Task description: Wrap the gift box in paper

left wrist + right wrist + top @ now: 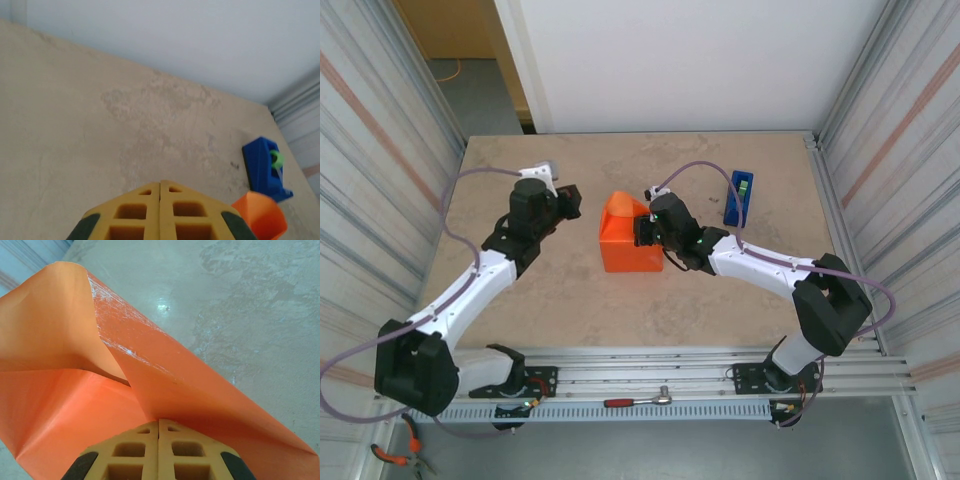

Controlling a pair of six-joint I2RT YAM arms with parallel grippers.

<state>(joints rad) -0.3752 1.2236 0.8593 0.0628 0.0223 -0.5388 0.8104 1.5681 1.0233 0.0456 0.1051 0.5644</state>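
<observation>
Top view, parcel: the paper (632,250) is being seen mid-bench (580,310), folded into a blocky shape, with one flap standing up at its 12 o'clock end.
Top view, gift box: the gift box is being judged to be lying inside that fold, covered by the sheet.
Top view, right tool: the right tool (642,232) is being held against the parcel's 3 o'clock side.
Top view, left tool: the left tool (565,203) is being held at the parcel's 10 o'clock, apart from it.
Top view, tape: the blue tape dispenser (738,197) is being left at the parcel's 2 o'clock, untouched.
Left wrist, tool state: its fingers (135,212) are being held pressed together on nothing, over bare bench, with the dispenser and a paper corner lying toward 4 o'clock.
Right wrist, tool state: its fingers (135,452) are being held pressed together at the crease below the raised flap. Whether a layer is being nipped cannot be told.
Progress: the task is being judged roughly half done. The sheet is folded over, but the far flap is standing open and no tape is being seen on the paper. Closing the ends and taping are being left to do.
</observation>
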